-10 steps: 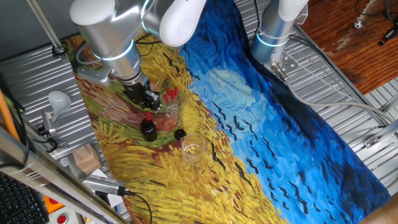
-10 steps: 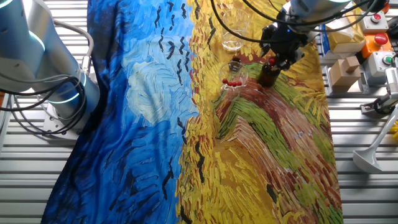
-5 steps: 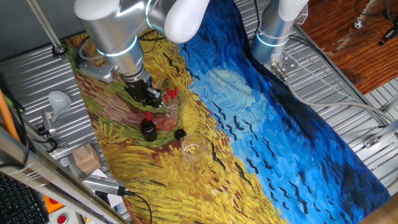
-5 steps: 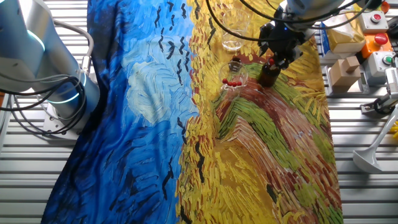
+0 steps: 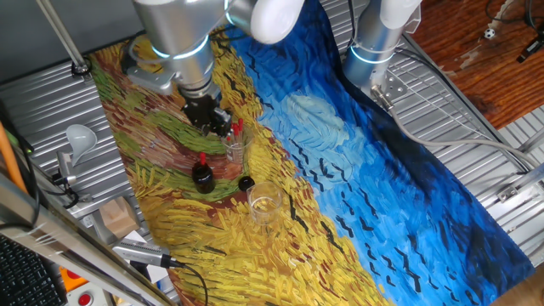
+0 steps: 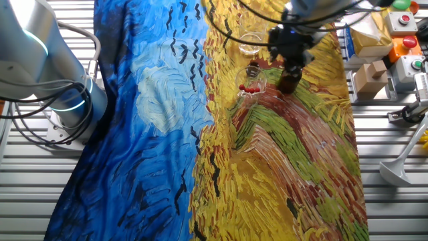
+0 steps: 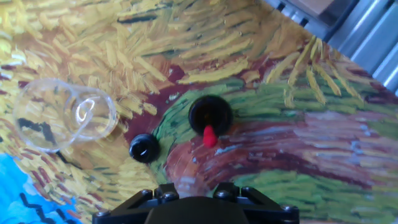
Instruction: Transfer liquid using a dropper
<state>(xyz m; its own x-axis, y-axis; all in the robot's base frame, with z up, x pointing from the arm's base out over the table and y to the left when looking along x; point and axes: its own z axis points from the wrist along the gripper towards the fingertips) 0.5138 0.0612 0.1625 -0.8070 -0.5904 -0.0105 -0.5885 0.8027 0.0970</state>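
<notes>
A dropper with a red bulb [image 5: 202,159] stands on its own in the small dark bottle [image 5: 202,177]. The hand view shows the bulb [image 7: 209,135] and the bottle's mouth [image 7: 210,113] from above. Several more red-bulbed droppers stand in a clear glass [image 5: 234,140], also in the other fixed view [image 6: 251,84]. My gripper [image 5: 214,117] hangs above the cloth near the bottle [image 6: 289,79]. In the hand view the gripper [image 7: 193,186] has its jaws apart with nothing between them.
A small black cap [image 7: 144,148] lies beside the bottle, and an empty clear glass [image 7: 65,115] stands beyond it. All rest on a painted cloth [image 5: 357,195] over the table. A second arm's base [image 5: 374,42] stands at the far edge.
My gripper has moved a little sideways, still near the bottle. The red-bulbed dropper stays standing in the bottle.
</notes>
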